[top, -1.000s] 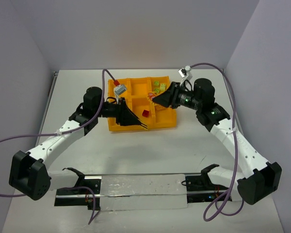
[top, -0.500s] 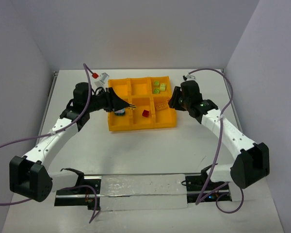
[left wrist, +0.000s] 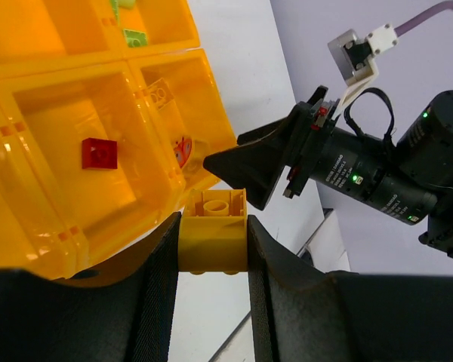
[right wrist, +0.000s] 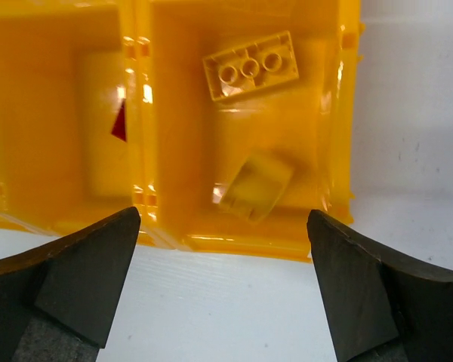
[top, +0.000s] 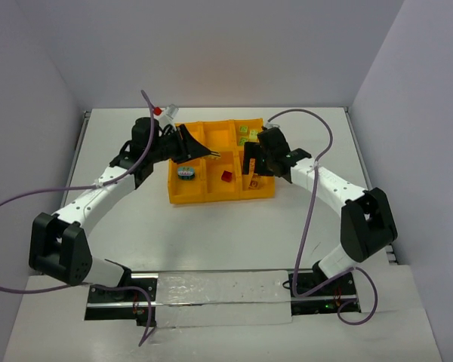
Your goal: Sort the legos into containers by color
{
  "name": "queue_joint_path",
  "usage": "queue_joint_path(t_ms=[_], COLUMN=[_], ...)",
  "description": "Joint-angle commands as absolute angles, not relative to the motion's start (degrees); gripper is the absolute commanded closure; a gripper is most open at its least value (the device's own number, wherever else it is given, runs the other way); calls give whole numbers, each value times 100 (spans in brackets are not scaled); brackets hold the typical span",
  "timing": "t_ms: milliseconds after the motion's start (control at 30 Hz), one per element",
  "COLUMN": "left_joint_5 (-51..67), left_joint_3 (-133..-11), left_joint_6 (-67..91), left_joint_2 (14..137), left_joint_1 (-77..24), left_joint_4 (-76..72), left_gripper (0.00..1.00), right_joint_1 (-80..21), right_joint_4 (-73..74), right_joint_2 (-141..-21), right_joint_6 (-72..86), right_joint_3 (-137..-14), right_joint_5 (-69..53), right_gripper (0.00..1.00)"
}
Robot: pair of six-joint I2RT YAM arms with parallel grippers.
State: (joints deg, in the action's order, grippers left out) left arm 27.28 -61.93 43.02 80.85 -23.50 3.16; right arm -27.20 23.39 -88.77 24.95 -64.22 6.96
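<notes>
Top view first. The tray point(top: 211, 197) sits toward the far edge of the bench point(top: 226, 241), roughly centred. The left claw point(top: 205, 154) is over the tray's left half. The right claw point(top: 251, 162) is over the near-row well closest to the right edge. There's a blue piece point(top: 186, 173) in the near-left well, a red brick point(top: 226, 176) in the near-middle one and green bits point(top: 246, 135) in the far-right one. I can't tell from up here what either claw has in it.

Left wrist view: the left claw point(left wrist: 215, 249) is clamped on a yellow brick point(left wrist: 215, 225), hollow underside showing, held above the middle of the tray. The right claw point(left wrist: 215, 162) is pointing in just beyond it.

Right wrist view: the right claw point(right wrist: 220, 226) is spread wide with nothing in it. It hangs over the well that holds two yellow bricks point(right wrist: 251, 66), and the red one shows next door.

My take is that the held yellow brick belongs in that same well, and right now the right arm is parked on top of it. I'd back the right arm off toward the right edge first. Then carry the brick across above the dividers and get low inside the well before letting go, so it doesn't hop into the red well.
</notes>
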Motion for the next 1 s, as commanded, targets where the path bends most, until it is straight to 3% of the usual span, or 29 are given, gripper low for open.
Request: queue_joint_path(t_ms=[0, 667, 733, 900, 933, 967], left_joint_5=[2611, 2183, 2127, 2004, 2004, 1998], left_joint_3=[-6765, -9089, -9353, -9773, -9900, -9960], left_joint_6=[4392, 4305, 4289, 4236, 4203, 4174], left_joint_2=[8327, 11134, 11352, 11680, 11740, 11764], left_joint_1=[-2592, -3687, -3740, -3806, -3814, -3826], left_joint_4=[126, 718, 835, 1063, 1139, 1176], left_gripper=[100, 99, 88, 38, 24, 18], right_joint_1=[-2768, -2030, -2021, -2004, -2012, -2007], right_joint_4=[2273, 3109, 3177, 3226, 3226, 3226], right_joint_2=[-8730, -5332, -5247, -5256, -5273, -5284], right_joint_6=[2440, 2553, 2531, 2540, 2548, 2554], right_joint_3=[-6870, -5634, -5678, -5739, -5731, -5725], right_joint_5=[1010, 2533, 2571, 2549, 2507, 2494], right_gripper=[0, 0, 0, 0, 0, 0])
